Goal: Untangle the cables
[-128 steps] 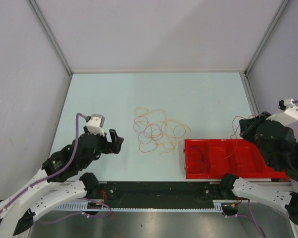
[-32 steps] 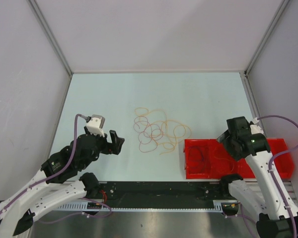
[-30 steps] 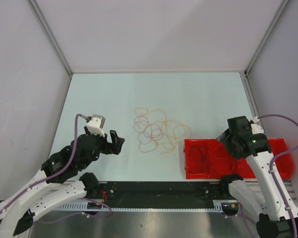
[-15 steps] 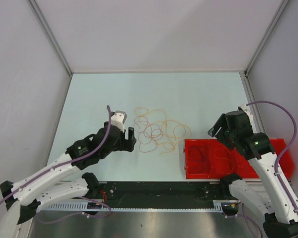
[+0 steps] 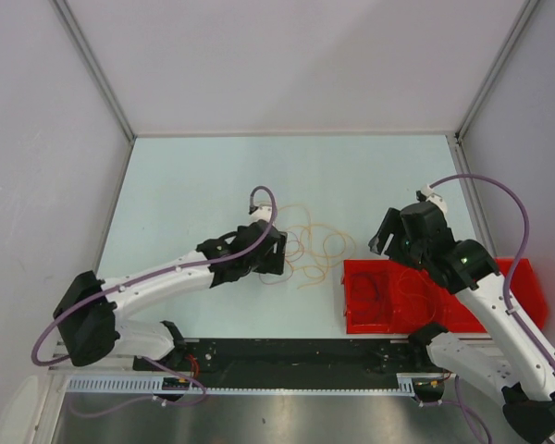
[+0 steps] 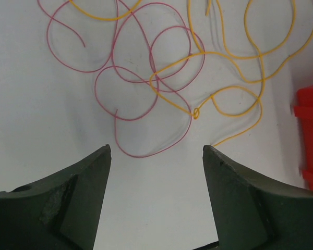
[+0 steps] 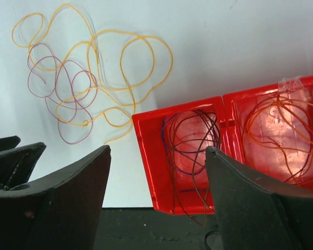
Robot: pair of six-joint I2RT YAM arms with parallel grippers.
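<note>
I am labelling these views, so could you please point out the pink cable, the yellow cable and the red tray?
pink cable [image 6: 141,155], left wrist view, its lowest curve.
yellow cable [image 6: 196,113], left wrist view, its small knot.
red tray [image 7: 147,161], right wrist view, its left wall.

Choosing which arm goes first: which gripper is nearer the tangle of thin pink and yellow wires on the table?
Left. The left gripper is over the left edge of the tangle; the right gripper is off its right side, by the red plastic tray.
</note>
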